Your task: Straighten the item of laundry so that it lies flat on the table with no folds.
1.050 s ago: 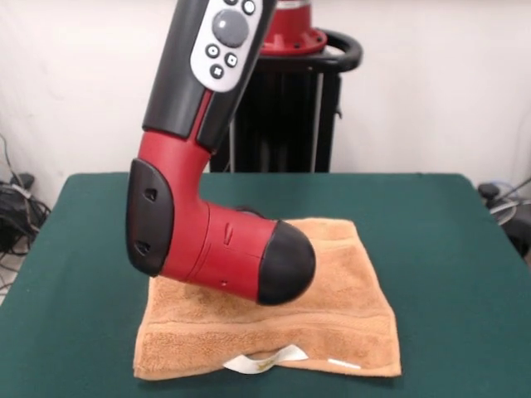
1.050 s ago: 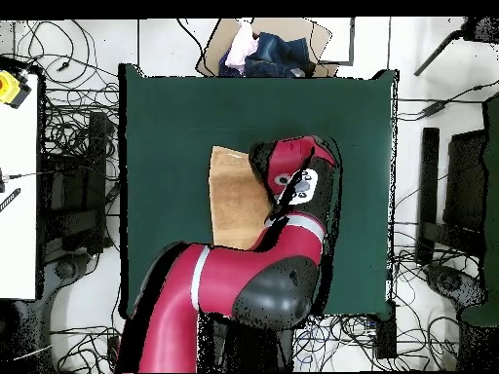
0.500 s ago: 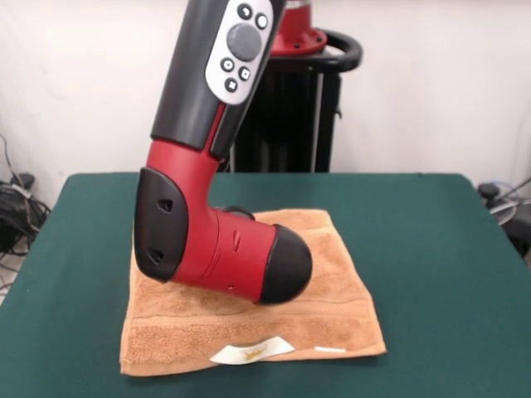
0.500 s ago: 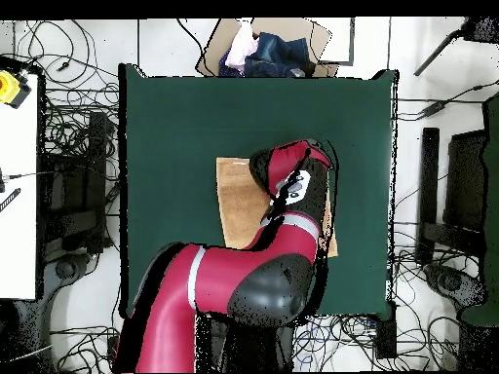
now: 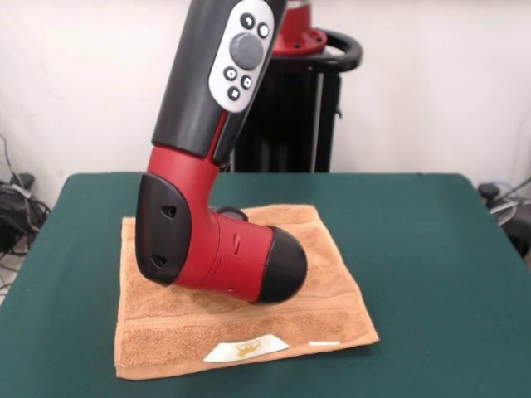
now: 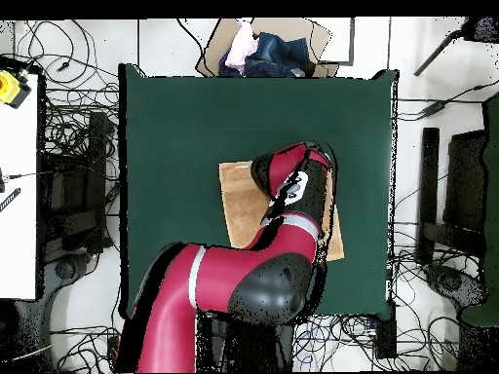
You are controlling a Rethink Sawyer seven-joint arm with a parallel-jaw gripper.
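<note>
**Towel spread on the green table beneath a bent arm**

The towel [image 5: 319, 286] lies spread out on the table [image 5: 431, 249], orange-tan against the dark green top, a little left of the table's middle in the front view. Its near edge sits close to the table's front, and there a white label [image 5: 246, 349] lies flat on the cloth, with a small pale strip [image 5: 324, 342] just to its right. A woven band runs across the cloth just behind the label. The visible part of the towel looks flat, with its corners laid out (the middle is hidden by the arm, so whether any crease remains there cannot be told).

Above the towel's centre hangs the arm [image 5: 207, 249]: a red elbow-like joint with a black side cover, ending in a rounded black cap that points toward the near right. From this joint a black forearm rises steeply up and slightly right, carrying a grey button panel [image 5: 241, 48] near the top edge.

The gripper is hidden behind and beneath the red joint in both views, so I cannot tell whether it is wide, narrow or holding anything.

In the overhead view the arm covers most of the towel [image 6: 237, 200], leaving cloth showing on either side.
</note>
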